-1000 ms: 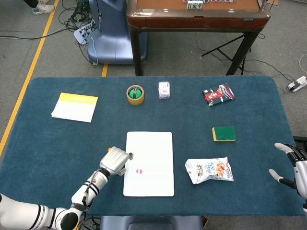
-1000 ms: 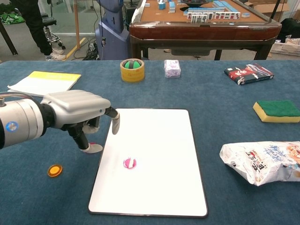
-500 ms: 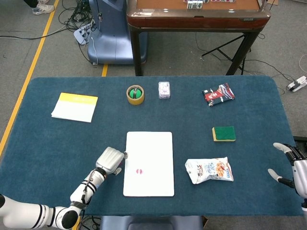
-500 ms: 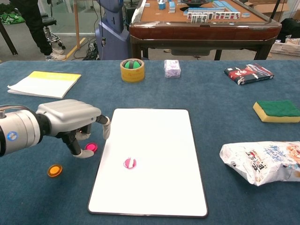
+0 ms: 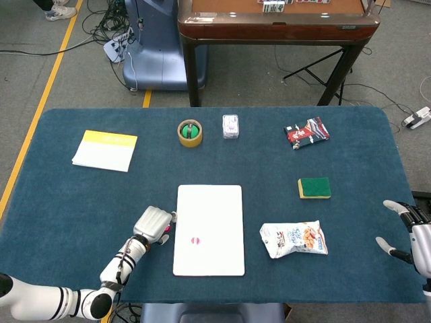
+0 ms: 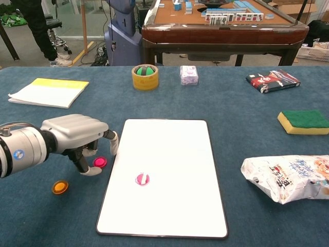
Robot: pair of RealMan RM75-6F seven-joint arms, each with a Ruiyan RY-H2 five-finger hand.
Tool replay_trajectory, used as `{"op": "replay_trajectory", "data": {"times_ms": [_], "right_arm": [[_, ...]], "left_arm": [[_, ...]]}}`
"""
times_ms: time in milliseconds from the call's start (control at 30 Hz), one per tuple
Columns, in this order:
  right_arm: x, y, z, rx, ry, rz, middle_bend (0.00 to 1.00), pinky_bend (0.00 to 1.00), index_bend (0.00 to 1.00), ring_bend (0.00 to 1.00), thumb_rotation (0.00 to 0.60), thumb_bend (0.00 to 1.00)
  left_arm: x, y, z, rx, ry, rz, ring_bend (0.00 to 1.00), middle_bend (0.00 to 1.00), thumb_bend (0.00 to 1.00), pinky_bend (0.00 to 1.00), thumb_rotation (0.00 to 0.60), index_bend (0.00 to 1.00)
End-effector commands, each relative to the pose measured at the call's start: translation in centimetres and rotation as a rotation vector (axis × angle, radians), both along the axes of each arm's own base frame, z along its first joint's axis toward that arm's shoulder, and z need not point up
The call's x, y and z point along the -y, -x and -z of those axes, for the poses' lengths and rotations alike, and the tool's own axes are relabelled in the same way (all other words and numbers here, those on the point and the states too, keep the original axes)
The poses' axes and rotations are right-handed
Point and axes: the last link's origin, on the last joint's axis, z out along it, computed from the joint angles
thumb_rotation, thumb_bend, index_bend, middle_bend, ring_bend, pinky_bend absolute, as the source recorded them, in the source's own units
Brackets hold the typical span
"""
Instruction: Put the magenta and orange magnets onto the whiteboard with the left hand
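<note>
The magenta magnet lies flat on the blue cloth just left of the whiteboard. My left hand hovers over it with fingers curled down. The thumb sits beside the magnet's left edge and a fingertip hangs to its upper right, neither clearly pinching it. The orange magnet rests on the cloth further left, nearer the front edge. A pink-and-white magnet sits on the board. In the head view the left hand covers most of the magenta magnet. My right hand is open at the table's right edge.
A yellow notepad lies at the back left. A tape roll and a small box stand behind the whiteboard. A red packet, a green sponge and a snack bag occupy the right side.
My left hand has drawn back to the left off the whiteboard's edge and lowered, uncovering the magenta magnet on the cloth. The right hand has barely moved.
</note>
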Motion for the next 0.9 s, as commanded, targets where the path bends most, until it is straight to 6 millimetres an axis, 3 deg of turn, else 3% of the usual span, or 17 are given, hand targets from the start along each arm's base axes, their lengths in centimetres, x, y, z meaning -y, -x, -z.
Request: {"op": "replay_trajectory", "data": {"times_ms": [33,900], "right_arm": [[0.0,0.0,0.0,-0.001,-0.002,0.0,0.31,0.42,0.26,0.3,0.6,0.06],[0.1,0.0,0.1,-0.003,-0.006,0.001,0.31,0.42,0.26,0.3,0.6,0.06]], "left_arm": [[0.0,0.1,0.0,-0.001,-0.005,-0.003,1.0,1.0,0.31,1.0,0.6,0.46],[-0.4,1.2,0.4,-0.051,-0.026,-0.021,1.0,1.0,0.31,1.0,0.6,0.54]]}}
